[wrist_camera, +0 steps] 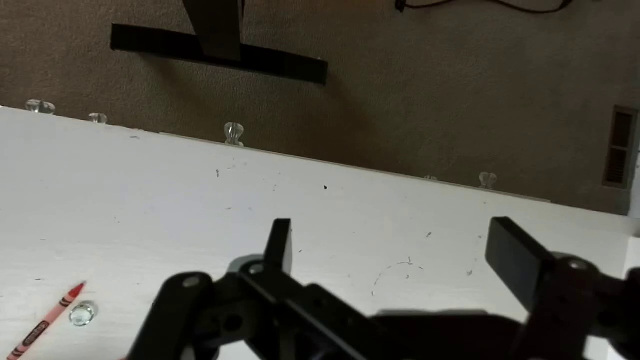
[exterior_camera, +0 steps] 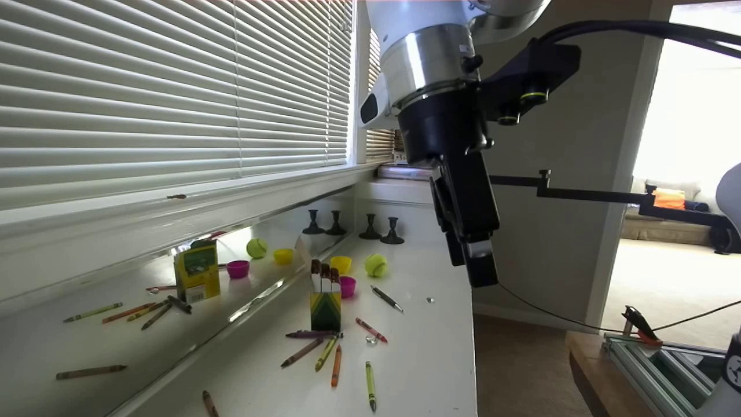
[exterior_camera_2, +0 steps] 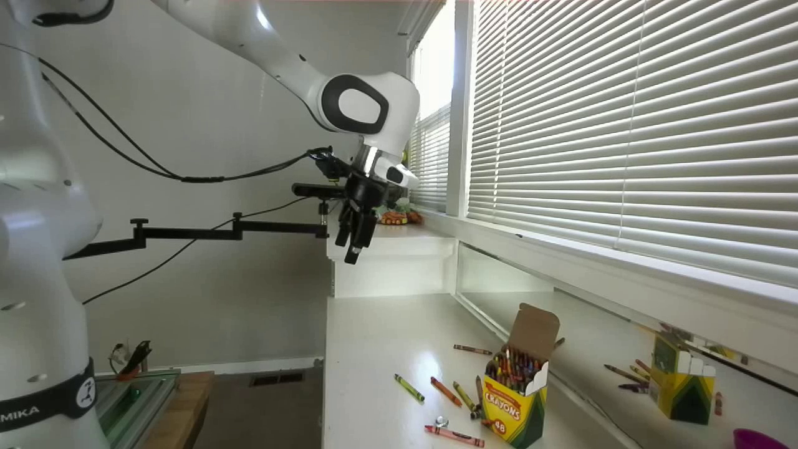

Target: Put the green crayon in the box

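Green crayon lay on white counter, nine o'clock from box in exterior view. Gripper hung at crayon's eleven o'clock, jaws released, spread wide.

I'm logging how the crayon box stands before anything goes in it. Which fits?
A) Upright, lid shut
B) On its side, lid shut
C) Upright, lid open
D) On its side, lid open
C: in an exterior view the box stands upright on its base, its brown lid swung up and many crayons showing in the open top.
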